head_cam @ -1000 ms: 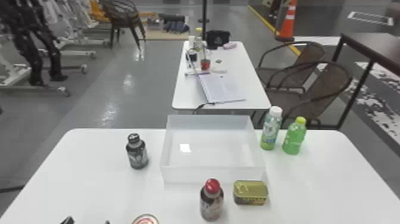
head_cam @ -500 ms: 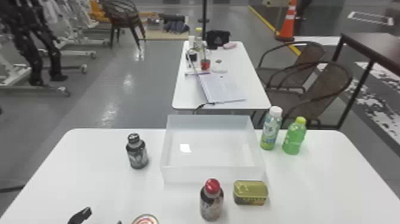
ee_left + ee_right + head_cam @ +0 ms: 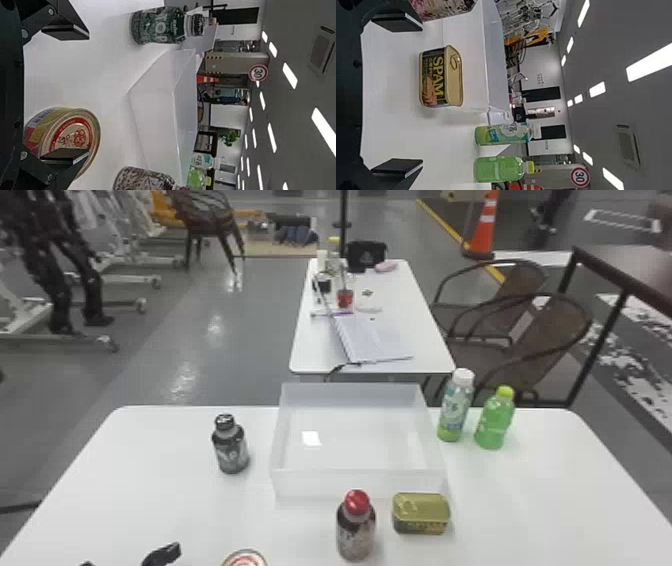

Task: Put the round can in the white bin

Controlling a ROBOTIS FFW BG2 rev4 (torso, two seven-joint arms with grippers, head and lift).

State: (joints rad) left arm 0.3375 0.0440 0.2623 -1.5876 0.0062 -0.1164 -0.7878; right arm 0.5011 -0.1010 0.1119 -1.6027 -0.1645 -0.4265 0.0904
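low over the near edge of the table (image 3: 150, 510) in the head view: left gripper (image 3: 125, 559), fingers spread wide, nothing held. just to its right, at the bottom edge of that view: round can (image 3: 245, 559), upright on the table, lid up, outside the bin (image 3: 357, 485). in the left wrist view, one finger across part of the can's lid as seen from the camera, the other well apart from it; no telling whether finger and can touch.

in the right wrist view, over the table: right gripper (image 3: 419, 95), also wide open and empty, facing the tin (image 3: 433, 77).

farther right from the can: red-capped bottle (image 3: 356, 530), upright in front of the bin, and beside it the tin, near the bin's front right corner. to the left of the bin: dark bottle (image 3: 231, 450), upright, a gap between it and the wall. in the middle of the table, toward the far edge: the bin, open at the top. by its far right corner: white-capped bottle (image 3: 455, 410), then green bottle (image 3: 495, 422), both upright, close together.

beyond: second table (image 3: 420, 350) with an open notebook (image 3: 372, 340) at its near end; to its right, brown chairs (image 3: 530, 330), and behind them an orange cone (image 3: 484, 230) on the floor.
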